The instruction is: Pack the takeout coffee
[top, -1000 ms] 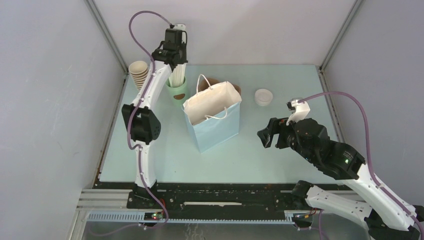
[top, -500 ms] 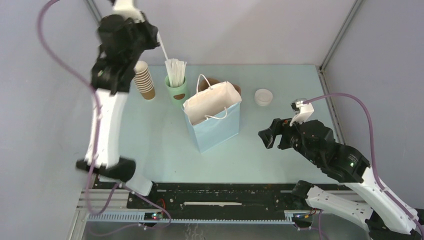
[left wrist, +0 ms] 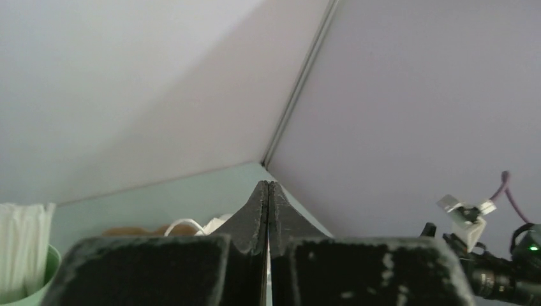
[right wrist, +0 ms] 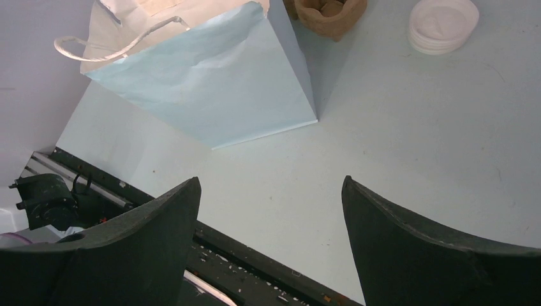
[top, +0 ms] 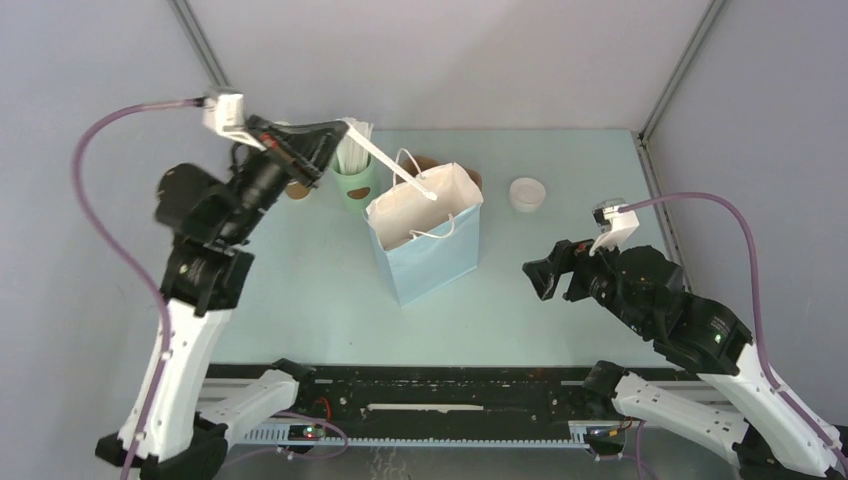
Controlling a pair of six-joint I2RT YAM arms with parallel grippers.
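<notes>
No takeout coffee shows in any view. My left gripper (top: 338, 132) (left wrist: 268, 185) is raised at the back left, shut on a white straw (top: 395, 165). The straw slants down to the right, and its tip is over the open mouth of the light-blue paper bag (top: 430, 250) (right wrist: 210, 83). In the left wrist view the jaws are pressed together with a thin white sliver between them. My right gripper (top: 540, 275) (right wrist: 271, 180) hovers to the right of the bag, open and empty, above bare table.
A mint-green cup of white straws (top: 352, 178) (left wrist: 25, 255) stands left of the bag. A brown pulp carrier (right wrist: 328, 16) sits behind the bag. A stack of white lids (top: 527, 193) (right wrist: 443, 24) lies at the back right. Grey walls enclose the table.
The left arm has swung from high at the back left toward the bag, carrying the straw over the bag's mouth. The right gripper has barely moved and stays open.
</notes>
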